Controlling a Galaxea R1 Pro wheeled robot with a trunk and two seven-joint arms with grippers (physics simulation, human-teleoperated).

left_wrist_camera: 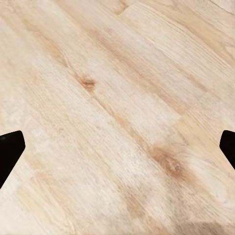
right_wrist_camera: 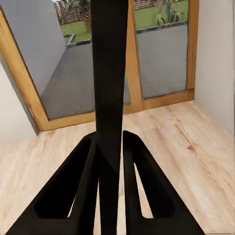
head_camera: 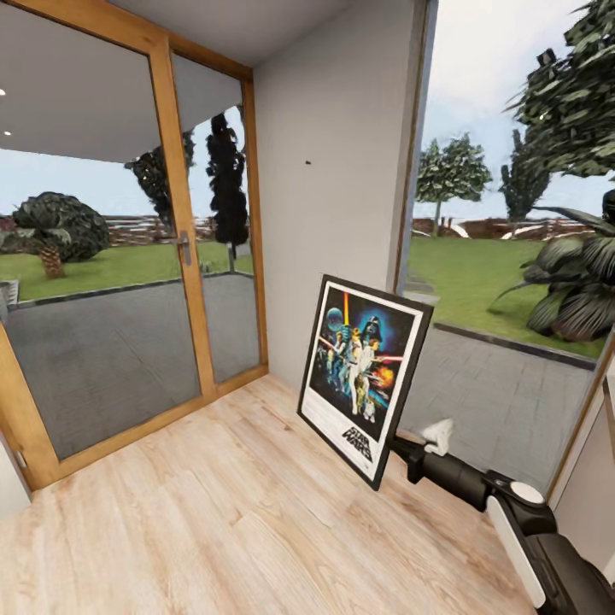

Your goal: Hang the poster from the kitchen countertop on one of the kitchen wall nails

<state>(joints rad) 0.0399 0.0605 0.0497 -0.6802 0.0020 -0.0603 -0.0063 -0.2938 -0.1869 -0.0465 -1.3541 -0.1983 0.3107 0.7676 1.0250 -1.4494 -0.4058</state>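
The Star Wars poster (head_camera: 363,376) rests tilted on the wooden floor, in front of the pale grey wall. My right gripper (head_camera: 396,444) is shut on its lower right edge. In the right wrist view the poster (right_wrist_camera: 110,58) shows edge-on as a black strip between the closed fingers (right_wrist_camera: 88,171), with the right gripper (right_wrist_camera: 110,141) pinching it. A wall nail (head_camera: 307,161) is a tiny dark dot on the wall, above and left of the poster. My left gripper (left_wrist_camera: 117,147) is open over bare floorboards, holding nothing. The kitchen countertop is out of view.
A wood-framed glass door (head_camera: 184,248) stands left of the wall corner. A tall window (head_camera: 512,256) onto the garden lies to the right. Light wooden floor (head_camera: 213,512) stretches between me and the wall (head_camera: 342,128).
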